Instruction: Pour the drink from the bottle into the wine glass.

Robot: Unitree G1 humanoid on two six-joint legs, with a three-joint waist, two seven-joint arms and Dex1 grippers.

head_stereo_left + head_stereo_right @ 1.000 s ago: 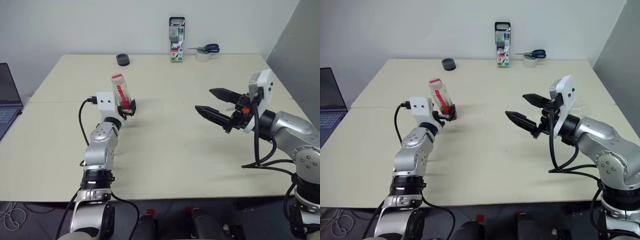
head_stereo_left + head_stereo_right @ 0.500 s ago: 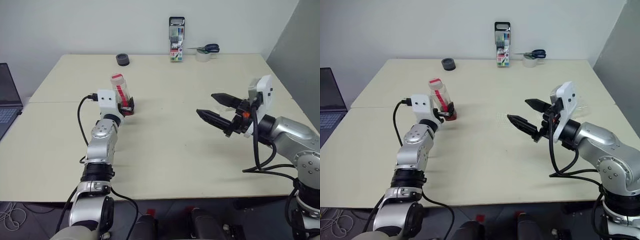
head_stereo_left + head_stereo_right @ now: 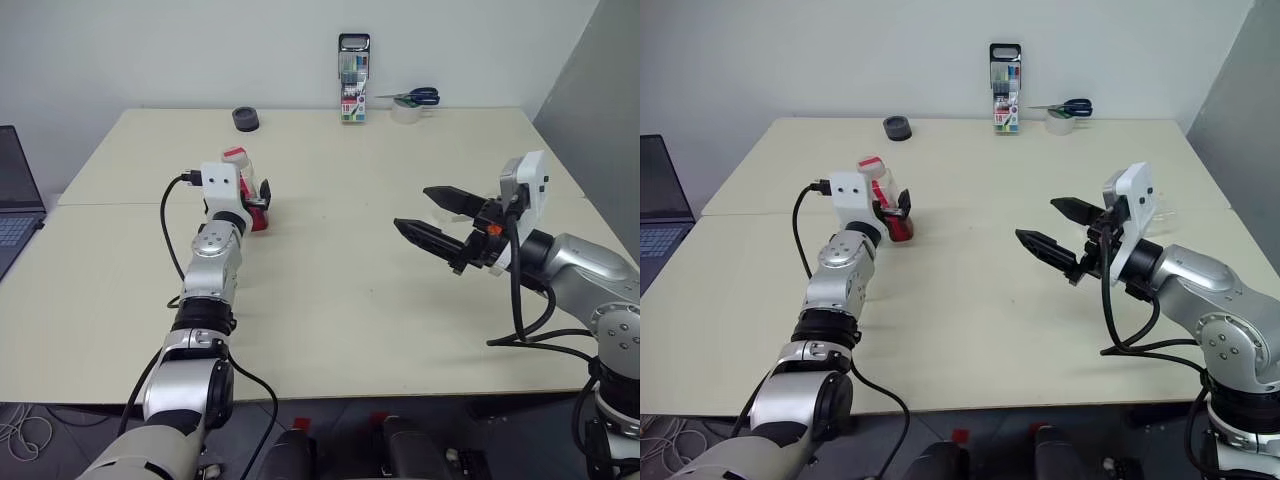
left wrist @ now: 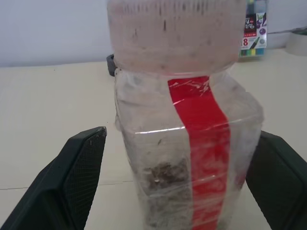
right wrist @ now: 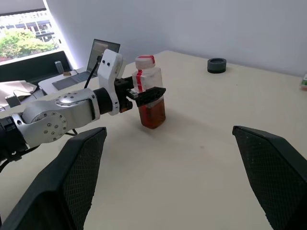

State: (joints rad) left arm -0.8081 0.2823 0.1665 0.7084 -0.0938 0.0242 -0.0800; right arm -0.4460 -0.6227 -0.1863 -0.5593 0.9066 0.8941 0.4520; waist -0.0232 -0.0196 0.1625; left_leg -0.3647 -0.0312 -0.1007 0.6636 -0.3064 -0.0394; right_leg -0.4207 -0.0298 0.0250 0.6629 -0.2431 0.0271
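From the head views, the bottle (image 3: 883,198) stands upright on the left half of the table (image 3: 970,300), bracketed by the wide-open left gripper (image 3: 896,213), while the right gripper (image 3: 1052,232) hangs spread and empty well to its right. The left wrist view shows the black fingers (image 4: 79,177) flanking the squarish body without touching; it looks light, thin-walled and slick, best taken mid-body below the cap. The right wrist view shows the drink (image 5: 152,114) filling only its lower part.

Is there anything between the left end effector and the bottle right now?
Nothing visible. The open left end effector has a finger on each side of the bottle, with bare table around it.
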